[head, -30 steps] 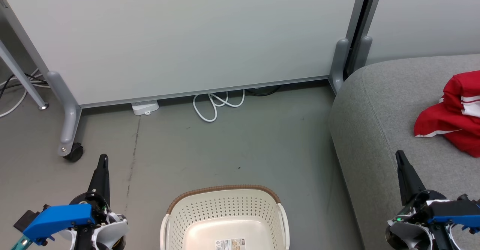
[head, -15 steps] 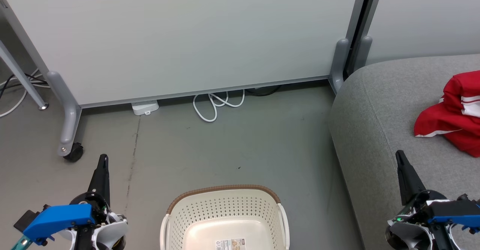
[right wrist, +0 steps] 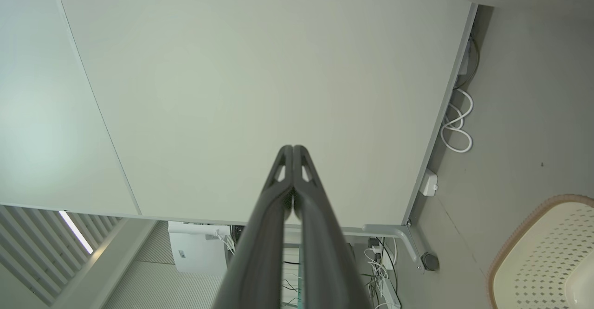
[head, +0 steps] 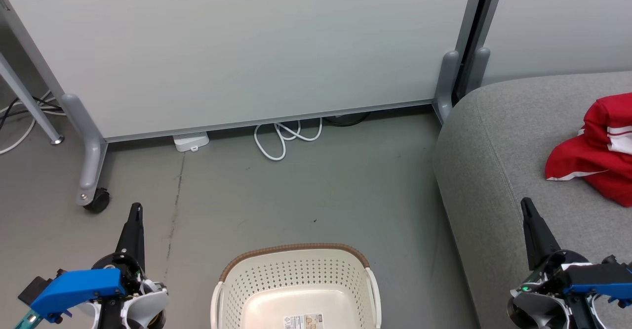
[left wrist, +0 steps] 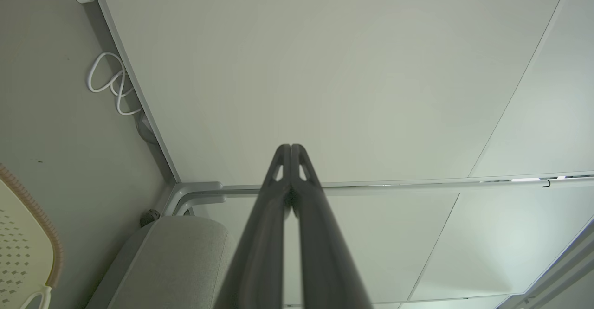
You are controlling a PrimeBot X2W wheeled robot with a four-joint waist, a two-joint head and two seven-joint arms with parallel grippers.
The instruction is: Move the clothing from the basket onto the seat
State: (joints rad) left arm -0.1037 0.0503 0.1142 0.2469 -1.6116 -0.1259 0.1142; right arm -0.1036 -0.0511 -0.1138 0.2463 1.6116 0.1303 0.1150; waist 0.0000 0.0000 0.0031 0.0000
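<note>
Nearest to us stood the basket (head: 296,246), its pale bottom showing a small printed label (head: 302,320). To the left of the basket we held our left gripper (head: 136,209) above the floor (head: 296,195), its two dark fingers pressed together with nothing between them. To the right of the basket, our right gripper (head: 526,204) hung over the front part of the seat (head: 489,141), its fingers likewise drawn tight together and holding nothing. The clothing (head: 592,156) lay crumpled on the seat, well right of the basket and farther off. It was beyond the right gripper's tip and to its right, apart from it, and white trim stripes showed on the red cloth. Beyond the basket, a looped white cable (head: 284,141) lay on the floor at the foot of a pale partition panel (head: 247,47), with a small white box (head: 190,142) to the cable's left.
</note>
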